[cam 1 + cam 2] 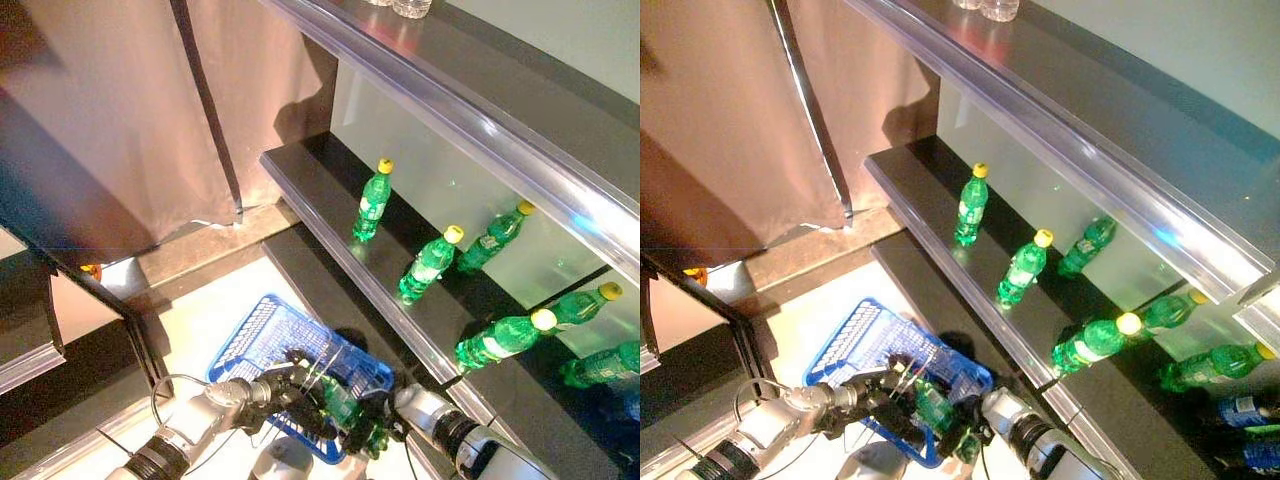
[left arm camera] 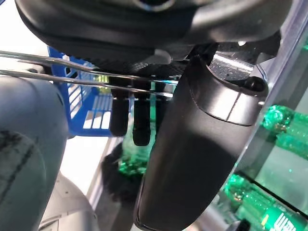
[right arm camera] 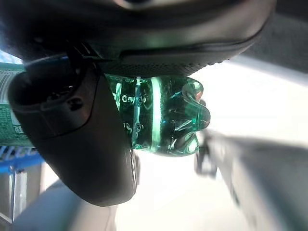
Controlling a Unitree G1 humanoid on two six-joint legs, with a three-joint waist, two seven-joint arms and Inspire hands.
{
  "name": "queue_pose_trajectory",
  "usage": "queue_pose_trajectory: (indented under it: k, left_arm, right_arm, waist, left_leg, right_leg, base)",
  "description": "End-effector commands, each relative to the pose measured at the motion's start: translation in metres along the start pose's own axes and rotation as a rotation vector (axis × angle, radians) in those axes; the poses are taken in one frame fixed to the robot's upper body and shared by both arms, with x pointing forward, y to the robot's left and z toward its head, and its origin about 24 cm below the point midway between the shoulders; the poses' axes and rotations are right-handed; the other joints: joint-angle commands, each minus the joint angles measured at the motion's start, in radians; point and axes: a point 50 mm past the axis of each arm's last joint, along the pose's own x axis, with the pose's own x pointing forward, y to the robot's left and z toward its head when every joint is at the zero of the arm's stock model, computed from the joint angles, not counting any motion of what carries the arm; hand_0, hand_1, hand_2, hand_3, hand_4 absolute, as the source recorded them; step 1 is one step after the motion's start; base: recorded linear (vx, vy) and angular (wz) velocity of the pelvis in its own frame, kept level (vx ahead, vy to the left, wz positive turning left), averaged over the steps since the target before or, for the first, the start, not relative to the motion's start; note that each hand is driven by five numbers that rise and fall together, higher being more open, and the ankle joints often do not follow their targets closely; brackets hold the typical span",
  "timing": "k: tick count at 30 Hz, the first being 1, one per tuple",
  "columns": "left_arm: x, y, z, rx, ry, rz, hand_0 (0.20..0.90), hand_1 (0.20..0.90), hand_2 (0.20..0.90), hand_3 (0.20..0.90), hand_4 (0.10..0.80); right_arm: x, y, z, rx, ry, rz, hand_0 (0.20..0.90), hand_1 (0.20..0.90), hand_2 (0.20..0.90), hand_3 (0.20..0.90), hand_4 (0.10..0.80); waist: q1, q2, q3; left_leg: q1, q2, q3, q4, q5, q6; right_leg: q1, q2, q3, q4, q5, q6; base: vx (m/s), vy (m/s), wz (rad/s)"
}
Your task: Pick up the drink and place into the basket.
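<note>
Right wrist view shows my right hand point(image 3: 72, 125) clenched around the green plastic drink bottle point(image 3: 159, 120). My left hand point(image 2: 130, 115) curls round the wire handle of the blue plastic basket point(image 1: 255, 335), so I should lower the bottle inside its rim before loosening.

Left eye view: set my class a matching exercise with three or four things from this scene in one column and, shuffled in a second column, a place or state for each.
Things:
1. blue basket
2. right hand
3. curtain
4. yellow-capped bottle

Places or states:
A. standing upright on the dark shelf
B. hanging down to the floor
C. its wire handle held in the left hand
D. closed round a green bottle

Pairs: 1-C, 2-D, 3-B, 4-A
</note>
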Motion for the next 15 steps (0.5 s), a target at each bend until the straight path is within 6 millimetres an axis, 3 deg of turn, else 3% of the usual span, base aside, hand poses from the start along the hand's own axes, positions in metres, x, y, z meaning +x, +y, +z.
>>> queue_pose_trajectory:
  k: [1,10,15]
  left_arm:
    - [-0.013,-0.118,0.110,0.146,-0.545,-0.683,0.300,0.300,0.300,0.200,0.100]
    - [-0.010,-0.145,0.108,0.045,-0.548,-0.819,0.300,0.300,0.300,0.200,0.100]
    - [-0.008,-0.156,0.103,0.010,-0.541,-0.855,0.300,0.300,0.300,0.200,0.100]
  right_arm:
    - [-0.004,0.023,0.044,0.094,-0.144,0.218,0.300,0.300,0.300,0.200,0.100]
    - [0.004,0.042,0.054,0.545,-0.289,0.349,0.300,0.300,0.300,0.200,0.100]
    - [0.004,0.039,0.060,0.536,-0.358,0.278,0.300,0.300,0.300,0.200,0.100]
  waist:
    - [0.017,0.041,-0.137]
    - [0.019,0.077,-0.137]
    - [0.007,0.097,-0.128]
  left_leg:
    - [-0.007,0.016,-0.008,0.036,-0.097,-0.019]
    - [-0.013,0.010,-0.005,0.046,-0.094,-0.015]
    - [-0.026,0.006,0.003,0.053,-0.093,-0.014]
  right_leg:
    - [-0.038,0.008,-0.018,0.122,-0.055,-0.016]
    - [-0.039,-0.001,-0.030,0.123,-0.046,-0.011]
    - [-0.054,-0.005,-0.024,0.124,-0.040,-0.006]
  base:
    - [0.022,0.023,0.04]
    - [0.014,0.028,0.01]
    - [-0.014,0.047,0.00]
